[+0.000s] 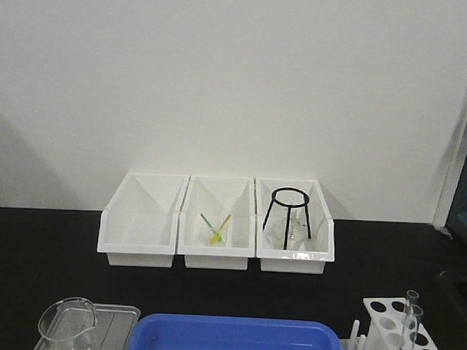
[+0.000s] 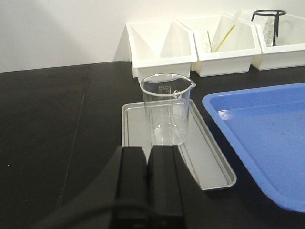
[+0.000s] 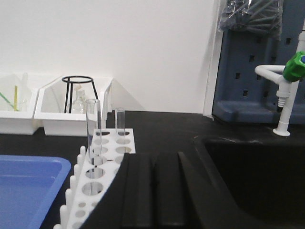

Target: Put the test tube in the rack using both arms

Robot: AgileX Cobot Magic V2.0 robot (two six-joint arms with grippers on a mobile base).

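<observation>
**labrat_22:** So where does this stand? Front view first: the small white plastic rack with round holes (image 1: pixel 400 334) sits at the bottom right of the black bench, and two thin clear glass test tubes (image 1: pixel 409 323) stand upright in it already. No arm shows in that view. Behind are three white open-front storage bins (image 1: pixel 216 220), one holding a black wire tripod stand (image 1: pixel 290 211).

**pipette_pete:** Left wrist view: the left gripper (image 2: pixel 147 164) has its black fingers pressed together with nothing between them. It hangs over the near end of a shallow grey metal tray (image 2: pixel 209 157) where a wide clear glass beaker (image 2: pixel 167 109) stands. The blue plastic tray (image 2: pixel 262 138) beside it looks empty as far as that view shows. No loose tube anywhere.

**labrat_22:** Right wrist view: the right gripper (image 3: pixel 155 186) also closed, pinching nothing, sitting just beside the rack (image 3: pixel 102 162) with both tubes upright in the holes.

**pipette_pete:** So my guess is the transfer is either finished or hasn't started on another tube. I can't see any tube left to move, and neither gripper holds one.
</observation>
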